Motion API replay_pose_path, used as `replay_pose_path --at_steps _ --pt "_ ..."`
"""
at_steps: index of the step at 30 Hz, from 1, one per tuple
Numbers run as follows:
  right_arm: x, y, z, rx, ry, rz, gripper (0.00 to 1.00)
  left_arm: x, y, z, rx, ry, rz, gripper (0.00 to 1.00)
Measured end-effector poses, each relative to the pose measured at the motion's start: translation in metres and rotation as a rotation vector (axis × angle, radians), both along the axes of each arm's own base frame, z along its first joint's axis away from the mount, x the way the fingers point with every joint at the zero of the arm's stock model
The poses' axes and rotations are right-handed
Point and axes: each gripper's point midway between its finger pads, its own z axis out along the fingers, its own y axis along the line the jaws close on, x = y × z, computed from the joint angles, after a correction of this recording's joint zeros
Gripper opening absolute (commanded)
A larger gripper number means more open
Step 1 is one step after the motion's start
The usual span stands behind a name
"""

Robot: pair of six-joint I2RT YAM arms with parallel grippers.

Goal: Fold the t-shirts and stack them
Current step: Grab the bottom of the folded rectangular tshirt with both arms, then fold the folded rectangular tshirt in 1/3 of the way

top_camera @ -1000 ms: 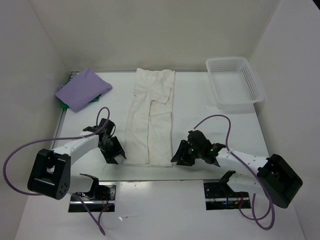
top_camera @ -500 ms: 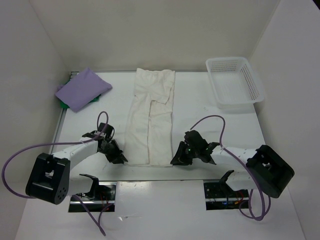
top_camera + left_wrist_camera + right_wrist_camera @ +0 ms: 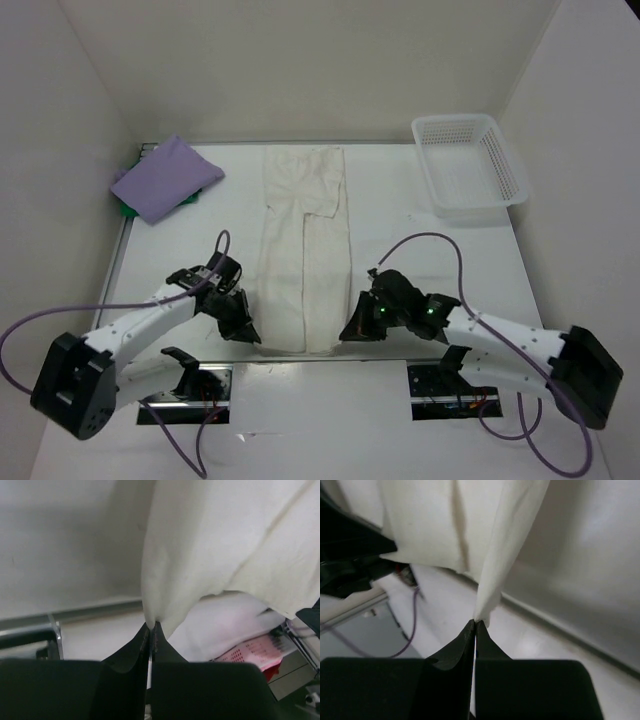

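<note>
The pair of white trousers was plain, faintly cream. Left of it, the light purple t-shirt was plain too, a bright green t-shirt edging out beneath. Right of it stood a white mesh basket. My left gripper and right gripper were black, my cables purple.

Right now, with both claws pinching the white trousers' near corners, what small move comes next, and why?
Probably lift both corners together and carry them toward the far end, folding it in half: the left gripper and right gripper each pinch a near corner of the long pair of white trousers.
</note>
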Motion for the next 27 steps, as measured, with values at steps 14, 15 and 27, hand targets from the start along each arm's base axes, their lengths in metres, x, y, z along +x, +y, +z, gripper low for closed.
replay_pose_path --at_steps 14,15,27 --pt "0.045 -0.054 0.027 -0.016 0.018 -0.201 0.0 0.053 -0.008 0.078 -0.066 -0.168 0.07 0.01" --pt "0.057 -0.06 0.028 -0.025 0.009 -0.226 0.0 0.063 -0.011 0.078 -0.074 -0.187 0.077 0.01" --pt "0.191 -0.053 0.039 -0.149 -0.154 -0.187 0.0 0.218 0.008 0.075 -0.02 -0.364 0.226 0.02"
